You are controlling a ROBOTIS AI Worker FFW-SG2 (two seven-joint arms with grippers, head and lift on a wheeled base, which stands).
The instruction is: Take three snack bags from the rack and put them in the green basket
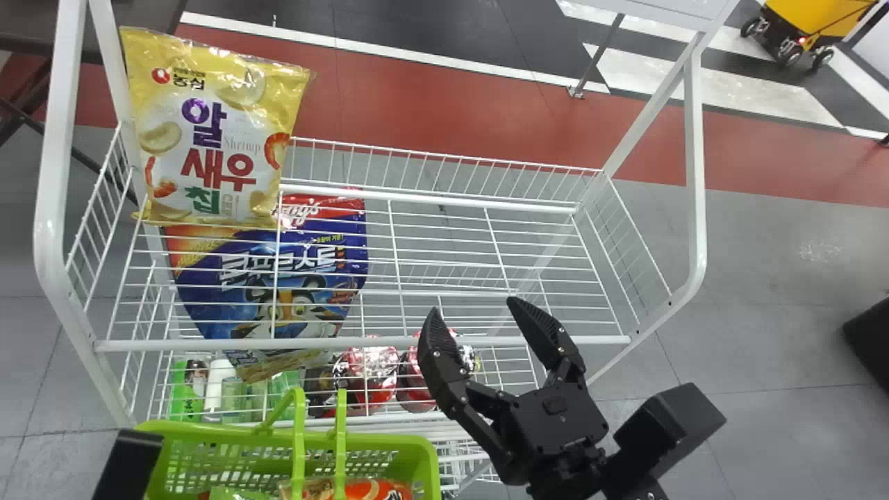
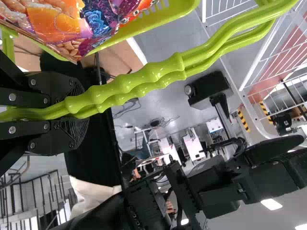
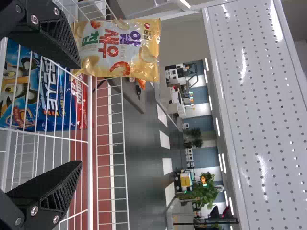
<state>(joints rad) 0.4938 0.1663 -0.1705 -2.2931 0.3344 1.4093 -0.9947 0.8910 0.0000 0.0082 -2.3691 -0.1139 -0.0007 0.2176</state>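
My right gripper (image 1: 479, 316) stands open over the front edge of the rack (image 1: 417, 340), right of the yellow shrimp chip bag (image 1: 208, 132), which stands upright on the rack's upper level at the left. The right wrist view has my right gripper (image 3: 79, 112) with nothing between its fingers and the yellow bag (image 3: 117, 50) farther off. The left arm (image 1: 128, 465) is at the lower left, by the green basket (image 1: 417, 451). In the left wrist view my left gripper (image 2: 79, 112) is shut on the basket's handles (image 2: 144, 84). Snack bags (image 1: 375, 489) lie in the basket.
A blue cereal bag (image 1: 292, 278) is on the level below the yellow bag. Red-topped packages (image 1: 371, 368) and green bottles (image 1: 184, 389) stand lower in the rack. White posts (image 1: 694, 167) frame the rack's sides. A perforated white panel (image 3: 259, 105) appears in the right wrist view.
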